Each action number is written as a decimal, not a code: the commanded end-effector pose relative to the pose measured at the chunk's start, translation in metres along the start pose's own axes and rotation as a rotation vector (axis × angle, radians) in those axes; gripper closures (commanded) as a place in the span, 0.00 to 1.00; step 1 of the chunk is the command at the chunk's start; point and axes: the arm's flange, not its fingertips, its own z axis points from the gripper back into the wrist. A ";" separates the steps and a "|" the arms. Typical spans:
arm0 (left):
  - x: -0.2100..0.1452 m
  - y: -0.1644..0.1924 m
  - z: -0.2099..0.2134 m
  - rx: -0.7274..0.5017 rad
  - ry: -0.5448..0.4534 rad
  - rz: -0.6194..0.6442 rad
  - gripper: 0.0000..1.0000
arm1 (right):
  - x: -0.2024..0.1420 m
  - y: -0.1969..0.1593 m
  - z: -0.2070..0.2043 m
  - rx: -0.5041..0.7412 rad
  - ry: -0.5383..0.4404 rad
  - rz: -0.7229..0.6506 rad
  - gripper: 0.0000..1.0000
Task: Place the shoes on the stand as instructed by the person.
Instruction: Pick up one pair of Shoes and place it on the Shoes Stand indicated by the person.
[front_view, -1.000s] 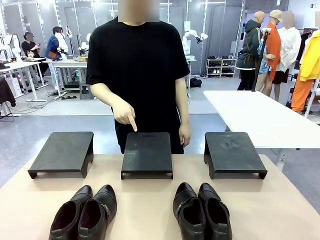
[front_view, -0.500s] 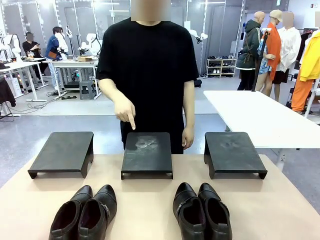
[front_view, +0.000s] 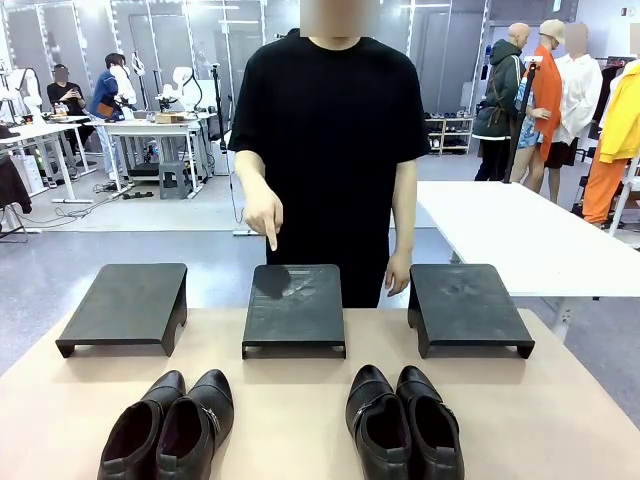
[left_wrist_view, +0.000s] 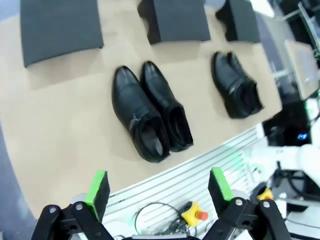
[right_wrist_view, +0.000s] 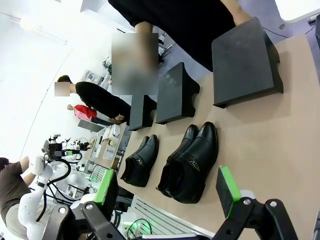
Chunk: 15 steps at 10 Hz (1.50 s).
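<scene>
Left pair (front_view: 170, 425) and right pair (front_view: 405, 420) of shoes rest on desk (front_view: 290, 400) before the stands. Person (front_view: 335, 130) points finger down over middle stand (front_view: 294, 305). Left hand (left_wrist_view: 158, 186) and right hand (right_wrist_view: 167, 189) spread, empty.

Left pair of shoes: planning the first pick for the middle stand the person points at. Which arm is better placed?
Left, probably. The left gripper is open with the left pair lying straight ahead of it; the right gripper faces the right pair instead.
</scene>
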 end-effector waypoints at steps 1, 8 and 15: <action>0.007 -0.036 -0.009 0.111 0.128 -0.087 0.00 | 0.001 0.000 0.000 0.012 -0.009 0.025 0.00; -0.024 -0.129 -0.155 0.288 0.295 -0.054 0.00 | 0.001 0.000 0.000 0.012 -0.009 0.025 0.00; -0.043 -0.120 -0.242 0.302 0.287 0.104 0.00 | 0.001 0.000 0.000 0.012 -0.009 0.025 0.00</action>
